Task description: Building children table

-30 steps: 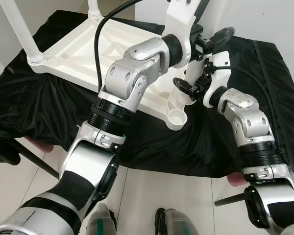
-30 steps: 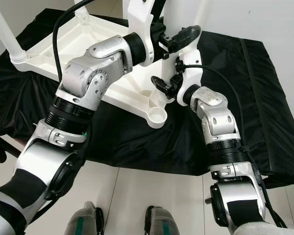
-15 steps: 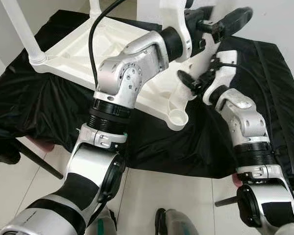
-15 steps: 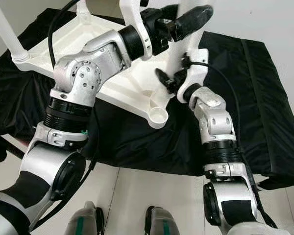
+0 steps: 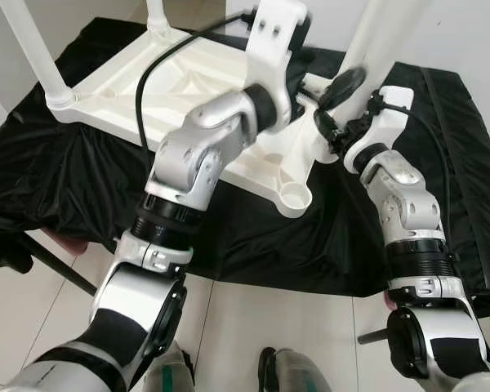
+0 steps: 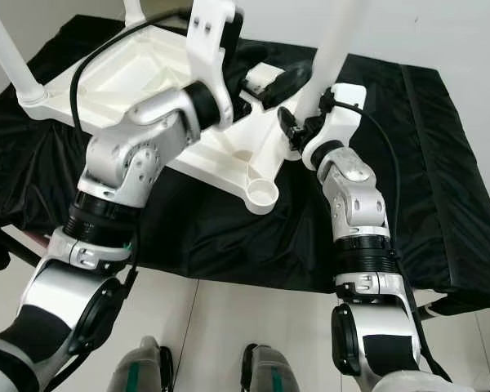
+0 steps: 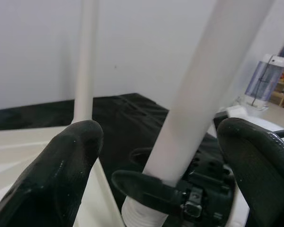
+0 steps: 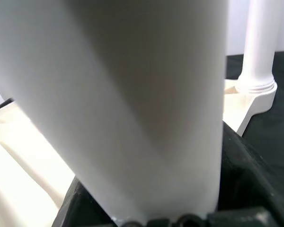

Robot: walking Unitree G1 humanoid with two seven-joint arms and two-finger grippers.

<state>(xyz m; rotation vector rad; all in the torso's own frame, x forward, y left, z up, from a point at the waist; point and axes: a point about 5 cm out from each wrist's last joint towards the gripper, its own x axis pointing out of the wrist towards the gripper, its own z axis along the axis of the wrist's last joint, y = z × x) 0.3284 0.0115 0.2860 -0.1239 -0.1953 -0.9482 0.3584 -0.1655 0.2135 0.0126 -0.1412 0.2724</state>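
Note:
The white plastic table (image 5: 188,73) lies upside down on a black cloth (image 5: 90,180), with two legs (image 5: 34,51) standing up at its far left. A third white leg (image 5: 376,41) leans up and to the right from the table's right corner. My right gripper (image 5: 331,131) is shut on its lower end; that leg (image 8: 132,94) looms close in the right wrist view. My left gripper (image 7: 165,142) is open, a finger (image 7: 66,161) on each side of the leg (image 7: 203,85) without touching it, just above the right gripper. The nearest corner socket (image 5: 294,194) is empty.
The cloth drapes over a low support and ends at a front edge (image 5: 294,282); white floor tiles (image 5: 294,327) and my feet lie below it. Dark thin struts (image 5: 57,273) poke out under the cloth at left and right. A white wall stands behind.
My left forearm has swung and its gripper has come down from high on the right to just above the right gripper. The right gripper has kept its hold on the leg.

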